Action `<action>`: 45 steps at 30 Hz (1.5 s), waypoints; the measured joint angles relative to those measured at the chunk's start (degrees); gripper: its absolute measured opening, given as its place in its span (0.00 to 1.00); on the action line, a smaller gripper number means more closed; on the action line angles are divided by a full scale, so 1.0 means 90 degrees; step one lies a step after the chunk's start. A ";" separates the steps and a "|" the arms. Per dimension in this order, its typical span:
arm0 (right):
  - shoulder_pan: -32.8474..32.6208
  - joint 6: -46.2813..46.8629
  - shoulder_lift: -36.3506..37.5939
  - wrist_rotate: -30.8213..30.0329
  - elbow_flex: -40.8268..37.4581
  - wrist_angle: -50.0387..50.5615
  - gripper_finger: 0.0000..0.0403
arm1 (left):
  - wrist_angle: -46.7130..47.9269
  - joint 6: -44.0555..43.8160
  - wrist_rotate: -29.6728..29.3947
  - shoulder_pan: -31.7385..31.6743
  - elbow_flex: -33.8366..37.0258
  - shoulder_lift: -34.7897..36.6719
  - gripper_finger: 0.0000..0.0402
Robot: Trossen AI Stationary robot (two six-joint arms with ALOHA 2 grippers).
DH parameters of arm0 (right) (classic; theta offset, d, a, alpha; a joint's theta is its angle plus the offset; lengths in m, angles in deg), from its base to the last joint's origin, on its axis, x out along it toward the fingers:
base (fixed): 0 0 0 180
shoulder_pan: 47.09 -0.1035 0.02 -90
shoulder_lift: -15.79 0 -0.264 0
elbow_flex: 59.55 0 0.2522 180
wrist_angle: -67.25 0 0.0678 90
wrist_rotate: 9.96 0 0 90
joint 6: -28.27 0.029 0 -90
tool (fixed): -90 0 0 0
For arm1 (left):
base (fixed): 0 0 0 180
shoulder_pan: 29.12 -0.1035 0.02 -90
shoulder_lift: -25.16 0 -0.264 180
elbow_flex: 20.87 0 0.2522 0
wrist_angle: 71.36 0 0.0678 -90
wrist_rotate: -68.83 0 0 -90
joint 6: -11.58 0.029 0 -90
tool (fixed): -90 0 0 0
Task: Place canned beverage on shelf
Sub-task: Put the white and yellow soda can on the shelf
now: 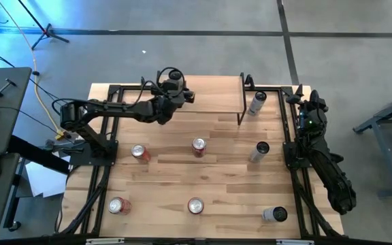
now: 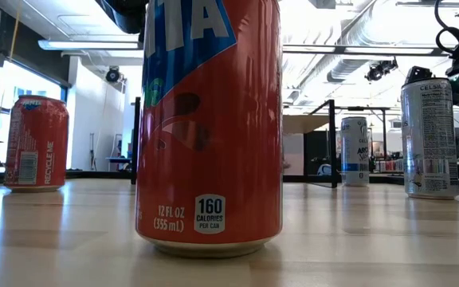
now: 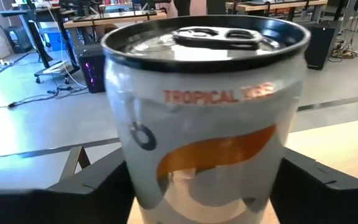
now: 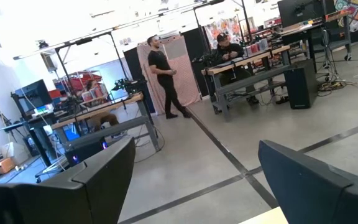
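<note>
Jaws of the left gripper [image 3: 204, 186] bracket a pale silver can with an orange swirl [image 3: 207, 118], one dark finger on each side; whether they grip it yet I cannot tell. That can stands at the left end of the low shelf with a light wooden top and black legs [image 1: 213, 95]. Right gripper [image 4: 194, 180] waits off the shelf's right end, jaws apart and empty. Judging by this, placement looks nearly done, with other cans on the table [image 1: 230, 173] in front of the shelf
</note>
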 joint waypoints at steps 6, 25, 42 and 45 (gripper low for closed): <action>-0.0001 0.0000 0.0000 0.0000 -0.0001 0.0000 0.81 | -0.0003 0.0086 0.0000 0.0002 0.0000 0.0002 0.55; -0.0001 0.0000 0.0000 0.0000 0.0002 0.0000 0.81 | 0.0131 -0.0012 -0.0525 -0.0052 0.0005 0.0059 0.52; 0.0001 0.0000 0.0002 0.0000 0.0000 0.0000 0.81 | 0.0110 -0.0199 0.0205 -0.0840 0.0005 0.0202 0.52; 0.0000 0.0000 0.0001 0.0000 0.0001 0.0000 0.81 | 0.0116 -0.0151 0.0227 -0.0936 0.0005 0.0202 0.52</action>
